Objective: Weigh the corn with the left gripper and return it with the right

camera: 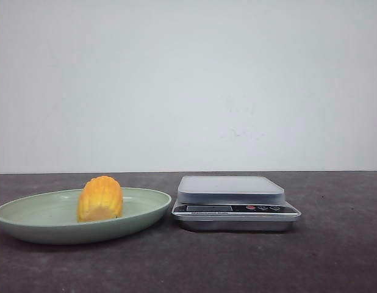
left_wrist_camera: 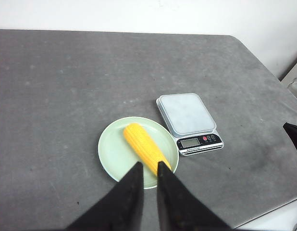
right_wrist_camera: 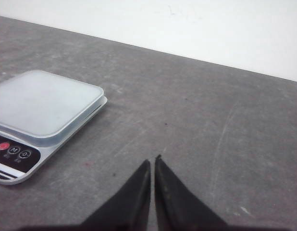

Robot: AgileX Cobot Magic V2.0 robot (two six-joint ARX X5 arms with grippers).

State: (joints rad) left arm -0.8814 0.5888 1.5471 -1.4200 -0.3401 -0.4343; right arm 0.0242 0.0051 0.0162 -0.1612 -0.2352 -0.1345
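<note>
On the left of the dark grey table [camera: 335, 256] sits a pale green plate [camera: 30, 220], shallow and oval in the front view, round from the left wrist camera [left_wrist_camera: 112, 154]. The corn [camera: 100, 198] lies on the plate, touching nothing else; from the front it shows end-on, its rows of kernels curving over the top. The left wrist view shows the corn [left_wrist_camera: 143, 147] full length, lying slantwise across the plate with one end toward the rim nearest the camera. The left gripper [left_wrist_camera: 149, 169] hangs above the table, its tips over that near rim, clear of the cob; its two black fingers [left_wrist_camera: 131, 192] stand nearly together, a narrow slit between them, holding nothing. Just right of the plate, close to it but not plainly touching, stands the scale [camera: 236, 204], with a grey weighing pad, a small display and a red button among dark ones on its front strip; nothing rests on the pad. The same scale [left_wrist_camera: 189, 120] shows beside the plate from the left wrist. Farther right, the right gripper [right_wrist_camera: 153, 166] hovers over bare table beside the scale [right_wrist_camera: 43, 110], its fingers [right_wrist_camera: 134, 192] all but pressed together and gripping nothing. A plain white wall [camera: 188, 85] stands behind the table.
</note>
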